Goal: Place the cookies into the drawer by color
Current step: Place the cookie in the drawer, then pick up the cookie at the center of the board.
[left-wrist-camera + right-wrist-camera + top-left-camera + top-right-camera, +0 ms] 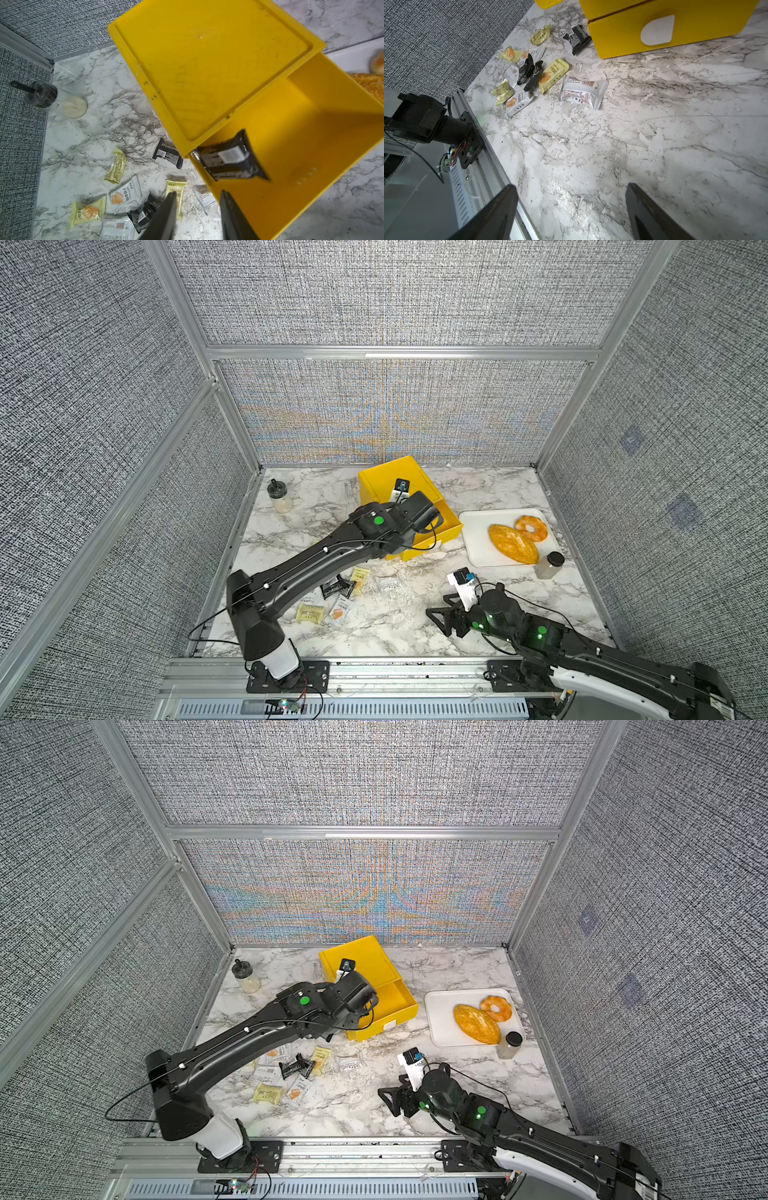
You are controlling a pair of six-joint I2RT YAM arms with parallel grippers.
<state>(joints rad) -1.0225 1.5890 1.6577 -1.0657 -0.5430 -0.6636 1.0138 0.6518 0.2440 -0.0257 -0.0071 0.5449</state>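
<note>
The left fingers [164,218] stand apart with nothing between them, over the edge of the open drawer [301,135]. The right fingers [492,218] are spread wide above bare table [654,124] and grip nothing.

The yellow drawer box [378,485] sits toward the back of the table. It is smooth, glossy plastic with a raised border round its flat top. One drawer is pulled out toward the white tray [478,547]. In the right wrist view a drawer front carries a rounded white tab handle [657,31].

A black packet [230,162] is inside the open drawer, close to the corner by the box. It looks blurred, shiny and crinkled, with a white barcode label.

The other cookies lie scattered on the table in front of the box, partly under the left arm in both top views. They are small flat foil pillows with serrated ends.
- A second black packet [167,153] just beside the box also shows a barcode.
- A pale yellow packet [176,193] reads "DRYCAKE" above Chinese characters.
- A white packet [124,193] carries the same word and an orange picture.
- Another white packet [581,93] lies a little apart, back up, with fine print and a barcode.
- A crumpled black pair [529,72] rests among the pale yellow ones.

The table is white marble pattern with grey veins.
</note>
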